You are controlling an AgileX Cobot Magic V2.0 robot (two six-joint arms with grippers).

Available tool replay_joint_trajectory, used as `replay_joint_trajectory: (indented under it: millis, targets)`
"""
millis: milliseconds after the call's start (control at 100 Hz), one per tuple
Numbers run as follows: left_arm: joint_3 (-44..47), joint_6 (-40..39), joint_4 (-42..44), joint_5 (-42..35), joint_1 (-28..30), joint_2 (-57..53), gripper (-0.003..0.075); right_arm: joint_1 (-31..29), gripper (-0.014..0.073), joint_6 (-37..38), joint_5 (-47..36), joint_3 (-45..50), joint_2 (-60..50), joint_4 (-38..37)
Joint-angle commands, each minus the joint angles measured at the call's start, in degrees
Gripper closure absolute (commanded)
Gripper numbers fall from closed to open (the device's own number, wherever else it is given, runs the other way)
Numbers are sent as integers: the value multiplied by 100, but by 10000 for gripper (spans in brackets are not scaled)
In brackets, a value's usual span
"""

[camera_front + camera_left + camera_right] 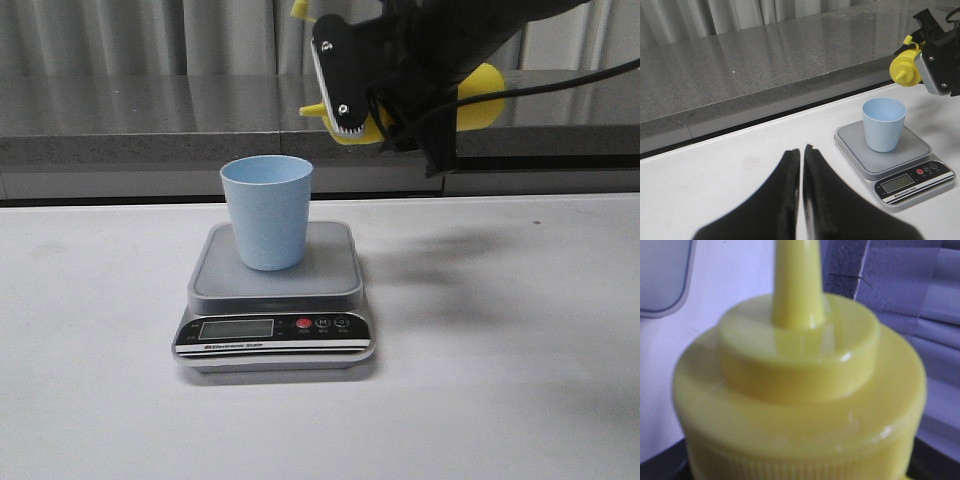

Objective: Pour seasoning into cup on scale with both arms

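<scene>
We had the seasoning (480, 105) up in the air, tipped close to horizontal, its nozzle (311, 110) pointing left and hanging above and to the right of the cup (267, 211). Our right gripper (352, 75) was clamped around the yellow bottle, high over the far right corner of the scale (275, 297). In the right wrist view the bottle's shoulder and spout filled nearly everything, blurred and very close.

The spout tip was not yet over the cup's mouth, as best we could judge. To pour cleanly we needed to carry the tip further left until it sat above the opening, then tilt down gently and squeeze lightly, watching the display (236, 328) rather than flooding it. A hard squeeze risked a jet overshooting the rim.

The cup stood upright on the grey platform, slightly left of centre. From the left wrist view its inside looked pale blue and empty, though we could not see the very bottom. Nothing was leaving the nozzle. The bottle is opaque, so its fill was unknown to us.

Our left gripper (801, 165) hovered over bare table (520, 400) well left of the scale, fingers pressed together on nothing.
</scene>
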Motion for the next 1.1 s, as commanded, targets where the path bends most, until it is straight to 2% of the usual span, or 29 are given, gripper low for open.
replay_joint_trajectory:
  millis: [0, 250, 530, 870, 970, 1090]
  targets:
    - [-148, -56, -18, -419, 12, 57, 710, 141, 527, -16, 204, -232, -235, -684]
    - [-148, -56, -18, -419, 12, 57, 710, 429, 527, 753, 779, -244, -208, -2401]
    - [-148, -56, -18, -419, 12, 57, 710, 473, 527, 948, 799, -244, -208, -3387]
    - [-148, -56, -18, -419, 12, 57, 710, 473, 527, 948, 865, -244, -282, -3250]
    - [-148, -56, -18, -419, 12, 57, 710, 468, 527, 948, 717, -244, -428, -2628]
    - [-148, -56, -18, -419, 12, 57, 710, 381, 527, 948, 214, -244, -716, -1489]
